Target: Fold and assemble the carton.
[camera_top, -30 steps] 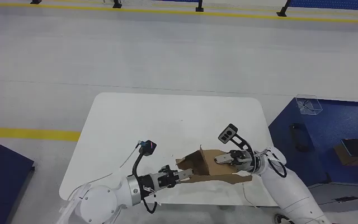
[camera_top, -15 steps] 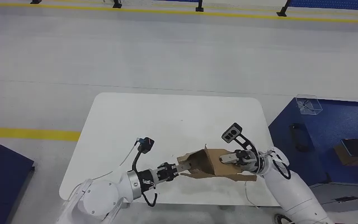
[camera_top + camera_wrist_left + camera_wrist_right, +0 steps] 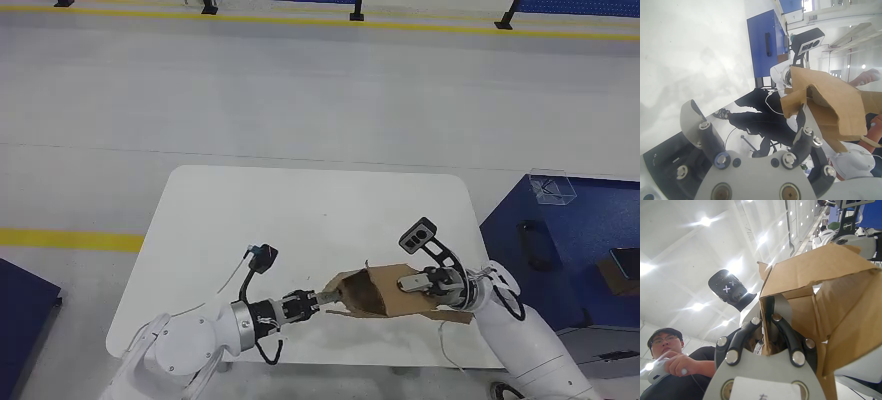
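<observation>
Two grippers are placed at the carton (image 3: 385, 292), seen lower right in the top view over the table (image 3: 300, 220). The right gripper (image 3: 765, 313) is clamped on one wall. The left gripper (image 3: 746, 109) is spread wide, with one finger (image 3: 801, 121) laid against a flap.

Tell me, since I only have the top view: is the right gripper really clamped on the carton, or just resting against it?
Observer: Clamped. The right wrist view shows the right gripper shut on one wall of the carton, with one finger inside and one outside.
Operator: And the left one?
Observer: The left gripper is open. One of its fingers lies against a flap of the carton, and the other is clear of it.
</observation>
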You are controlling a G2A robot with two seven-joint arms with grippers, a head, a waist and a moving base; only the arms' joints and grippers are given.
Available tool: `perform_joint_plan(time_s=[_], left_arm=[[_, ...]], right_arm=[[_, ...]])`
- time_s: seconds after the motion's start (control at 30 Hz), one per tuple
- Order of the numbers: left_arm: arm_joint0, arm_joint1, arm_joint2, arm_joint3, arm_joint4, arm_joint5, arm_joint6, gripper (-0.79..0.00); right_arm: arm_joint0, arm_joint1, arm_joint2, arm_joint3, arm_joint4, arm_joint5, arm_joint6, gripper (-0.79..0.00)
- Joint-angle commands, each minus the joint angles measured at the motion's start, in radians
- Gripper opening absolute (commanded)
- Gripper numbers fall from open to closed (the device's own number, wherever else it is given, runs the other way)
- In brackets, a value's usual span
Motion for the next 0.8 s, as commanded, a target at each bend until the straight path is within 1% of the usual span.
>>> perform_joint_plan(time_s=[0.0, 0.13, 0.33, 0.53, 0.63, 0.77], left_arm=[[-0.008, -0.001, 0.011, 0.001, -0.003, 0.0, -0.003, 0.0], [-0.014, -0.003, 0.025, 0.002, -0.006, -0.001, -0.002, 0.0], [-0.012, -0.002, 0.025, -0.003, -0.012, -0.002, -0.001, 0.0], [-0.013, -0.002, 0.021, 0.009, -0.02, 0.006, 0.011, 0.0], [-0.003, -0.001, 0.008, 0.0, -0.025, 0.0, 0.022, 0.0], [0.028, 0.005, -0.037, -0.027, -0.037, -0.008, 0.041, 0.0]], right_arm=[[-0.001, 0.001, -0.001, 0.003, 0.003, -0.01, 0.0, -0.785], [-0.001, 0.0, -0.003, 0.021, -0.008, -0.042, 0.0, -0.785], [0.005, -0.006, 0.004, 0.069, -0.04, -0.103, 0.0, -0.785], [0.009, -0.017, 0.008, 0.078, -0.054, -0.109, -0.008, -0.785], [0.01, -0.017, 0.013, 0.084, -0.057, -0.106, -0.025, -0.785], [0.01, -0.017, 0.013, 0.084, -0.057, -0.106, -0.025, -0.785]])
